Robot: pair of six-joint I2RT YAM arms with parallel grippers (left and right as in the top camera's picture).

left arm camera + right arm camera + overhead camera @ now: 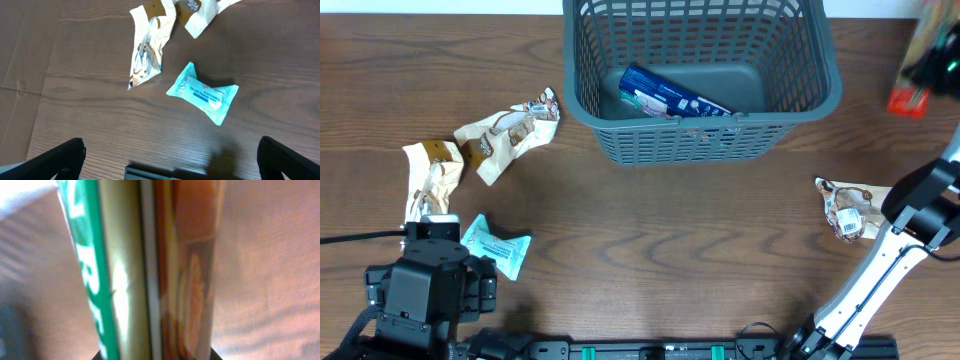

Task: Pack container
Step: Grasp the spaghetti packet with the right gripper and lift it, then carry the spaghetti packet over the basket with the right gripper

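**Basket at far centre, one pack inside**

The basket (582, 60) stands at the far centre of the worktop (670, 250), and a blue pack (670, 98) lies on its bottom. The left fingers (65, 156) are spread wide above the teal wipes (202, 94), clear of them. Two crumpled wrappers lie beyond, one near (432, 172) and one far (505, 133). The right fingers (100, 356) hold a green-striped packet (165, 255), seen blurred. A pouch (848, 208) lies beside the right arm (880, 270).

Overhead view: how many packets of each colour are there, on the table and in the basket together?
Beige-brown packets, on the table: 3
Light teal packet, on the table: 1
Blue packet, inside the container: 1
Total: 5
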